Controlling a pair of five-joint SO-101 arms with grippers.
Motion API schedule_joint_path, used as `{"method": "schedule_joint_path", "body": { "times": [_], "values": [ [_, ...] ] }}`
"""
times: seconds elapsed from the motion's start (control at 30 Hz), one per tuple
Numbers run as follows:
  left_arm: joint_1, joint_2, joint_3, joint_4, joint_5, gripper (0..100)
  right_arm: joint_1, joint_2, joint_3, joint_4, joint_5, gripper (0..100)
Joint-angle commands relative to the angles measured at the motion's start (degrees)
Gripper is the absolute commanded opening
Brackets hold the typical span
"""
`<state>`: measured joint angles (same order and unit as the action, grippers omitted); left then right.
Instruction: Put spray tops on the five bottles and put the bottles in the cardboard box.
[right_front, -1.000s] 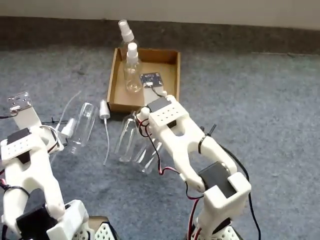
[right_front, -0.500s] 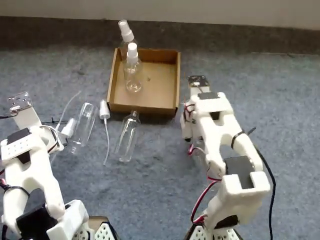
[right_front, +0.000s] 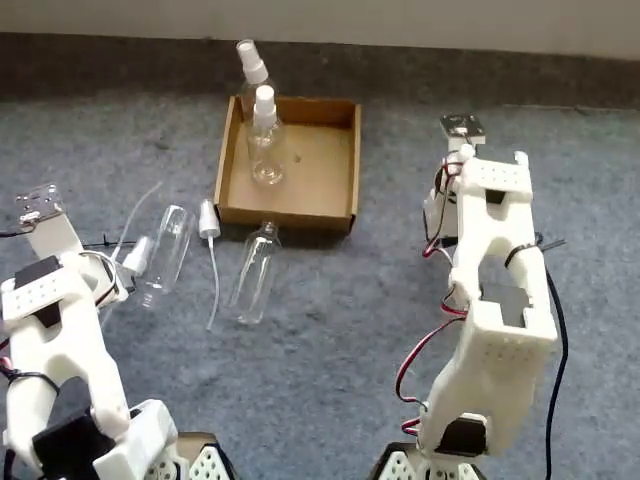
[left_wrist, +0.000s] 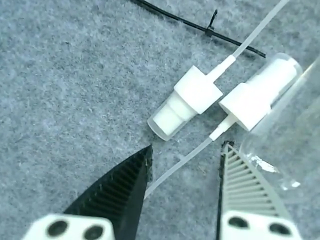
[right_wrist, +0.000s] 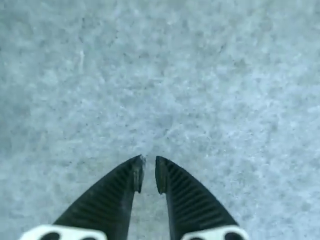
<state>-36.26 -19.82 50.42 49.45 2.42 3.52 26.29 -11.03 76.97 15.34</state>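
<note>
The cardboard box (right_front: 335, 175) holds two upright clear bottles (right_front: 265, 145) with spray tops. One stands in its back left corner. In front of the box, a bottle without a top (right_front: 254, 272) lies beside a loose spray top (right_front: 208, 219). Farther left lies another bottle (right_front: 166, 253). My left gripper (left_wrist: 187, 150) is open just above the carpet, with a thin dip tube running between its fingers. Just ahead lie two loose spray tops (left_wrist: 185, 102) and a bottle (left_wrist: 295, 130) without a top (left_wrist: 260, 97). My right gripper (right_wrist: 148, 172) is shut over bare carpet.
Grey carpet covers the floor. The right arm (right_front: 490, 215) stands to the right of the box. A black cable (left_wrist: 200, 27) lies beyond the loose tops. A dark wall base (right_front: 500, 85) runs along the back.
The right arm has swung from the box's front edge out to the right, over bare carpet. A bottle seen under it at first no longer lies there. The left arm has not moved.
</note>
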Motion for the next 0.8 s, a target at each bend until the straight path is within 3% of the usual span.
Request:
{"method": "schedule_joint_path", "body": {
  "times": [0.0, 0.1, 0.2, 0.33, 0.57, 0.77],
  "values": [
    [0.4, -0.75, 0.31, -1.05, 0.35, 21, 1.01, -0.31, -11.3, 10.77, 0.44, 1.5],
    [0.4, -0.75, 1.8, -3.96, 0.26, 21, 0.84, -1.89, -19.91, 23.16, 0.79, 6.0],
    [0.4, -1.01, 2.33, -4.75, 0.26, 21, 1.54, -5.85, -23.69, 24.31, 0.44, 15.6],
    [0.4, -1.1, 2.42, -4.66, 0.26, 21, 6.11, -10.51, -14.46, 24.13, 1.67, 19.0],
    [1.01, -1.1, 2.51, -4.66, 0.18, 21, 17.45, -22.2, 3.82, 18.33, 10.99, 19.2],
    [1.01, -1.1, 2.51, -4.66, 0.18, 21, 20.88, -23.78, 18.51, 12.53, 17.23, 19.2]
  ]
}}
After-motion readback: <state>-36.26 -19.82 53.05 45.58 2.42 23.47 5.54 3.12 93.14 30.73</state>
